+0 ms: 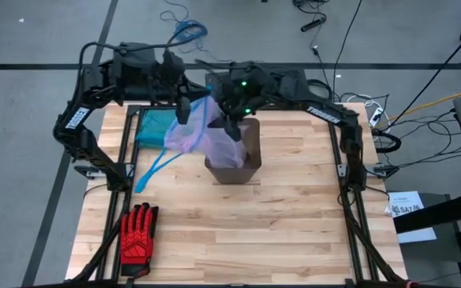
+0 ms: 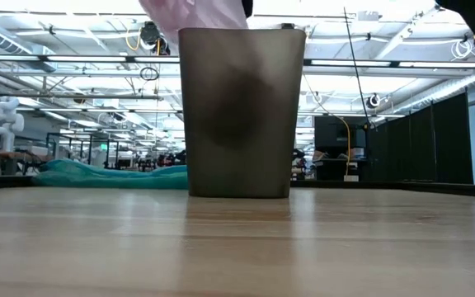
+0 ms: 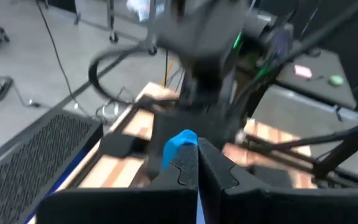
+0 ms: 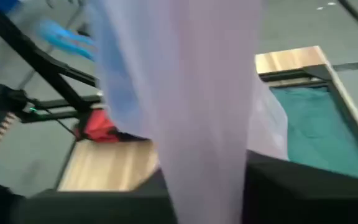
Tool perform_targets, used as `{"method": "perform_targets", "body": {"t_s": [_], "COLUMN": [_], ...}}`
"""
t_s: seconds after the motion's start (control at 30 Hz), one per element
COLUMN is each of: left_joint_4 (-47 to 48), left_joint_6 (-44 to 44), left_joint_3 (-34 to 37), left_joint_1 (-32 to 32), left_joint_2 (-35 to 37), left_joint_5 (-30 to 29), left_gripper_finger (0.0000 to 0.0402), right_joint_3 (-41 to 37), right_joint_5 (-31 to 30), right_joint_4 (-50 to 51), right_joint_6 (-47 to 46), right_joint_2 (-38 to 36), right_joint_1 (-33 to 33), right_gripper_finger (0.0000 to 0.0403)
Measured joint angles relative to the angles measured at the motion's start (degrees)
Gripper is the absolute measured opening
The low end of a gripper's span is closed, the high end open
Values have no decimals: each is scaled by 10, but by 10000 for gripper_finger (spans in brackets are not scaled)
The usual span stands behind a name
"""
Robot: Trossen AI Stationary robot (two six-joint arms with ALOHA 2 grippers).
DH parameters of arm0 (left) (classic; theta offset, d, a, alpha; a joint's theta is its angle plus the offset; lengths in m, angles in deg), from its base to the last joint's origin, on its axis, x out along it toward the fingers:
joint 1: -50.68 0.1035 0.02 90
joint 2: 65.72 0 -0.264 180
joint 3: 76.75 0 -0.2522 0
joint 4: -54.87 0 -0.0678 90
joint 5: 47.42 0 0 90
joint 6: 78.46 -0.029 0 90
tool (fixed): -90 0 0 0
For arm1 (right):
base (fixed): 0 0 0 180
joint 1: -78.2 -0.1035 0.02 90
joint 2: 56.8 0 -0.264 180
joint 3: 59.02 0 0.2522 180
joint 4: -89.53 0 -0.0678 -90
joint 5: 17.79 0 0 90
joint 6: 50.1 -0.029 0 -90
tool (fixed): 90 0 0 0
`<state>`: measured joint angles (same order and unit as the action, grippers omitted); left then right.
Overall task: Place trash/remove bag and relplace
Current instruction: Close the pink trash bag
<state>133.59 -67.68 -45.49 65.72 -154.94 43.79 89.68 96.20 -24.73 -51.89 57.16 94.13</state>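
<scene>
We've got the bag [image 1: 206,132] pinched in the right gripper [image 1: 232,126] — thin, slippery, floppy stuff, so grab bunched folds. Left gripper [image 3: 197,163] is shut — on the bag's blue drawstring.

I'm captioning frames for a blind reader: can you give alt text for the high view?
Both grippers, left and right, meet at a pale pink bag spilling from a dark bin on a wooden table. A teal bag and red glove lie left.

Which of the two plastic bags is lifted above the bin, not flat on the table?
The pale pink-lavender bag: it hangs over the brown bin, while the teal bag lies flat behind.
</scene>
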Motion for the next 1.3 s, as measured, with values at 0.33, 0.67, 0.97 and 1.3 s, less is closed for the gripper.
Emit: {"method": "perform_targets", "body": {"t_s": [0.33,0.67,0.97,1.3], "left_joint_4": [-37,-59,-58,-71], "left_joint_6": [9,9,9,9], "left_joint_3": [0,0,0,1], "left_joint_1": [0,0,0,0], "left_joint_2": [48,82,92,120], "left_joint_5": [-34,-52,-52,-74], "left_gripper_finger": [0,0,0,0], "right_joint_3": [1,-6,-33,-33], "right_joint_5": [-26,-37,-41,-23], "right_joint_4": [-3,31,33,35], "right_joint_6": [17,40,52,64], "right_joint_2": [18,51,52,51], "right_joint_1": [-2,-4,-4,-4], "right_gripper_finger": [1,0,0,0]}}
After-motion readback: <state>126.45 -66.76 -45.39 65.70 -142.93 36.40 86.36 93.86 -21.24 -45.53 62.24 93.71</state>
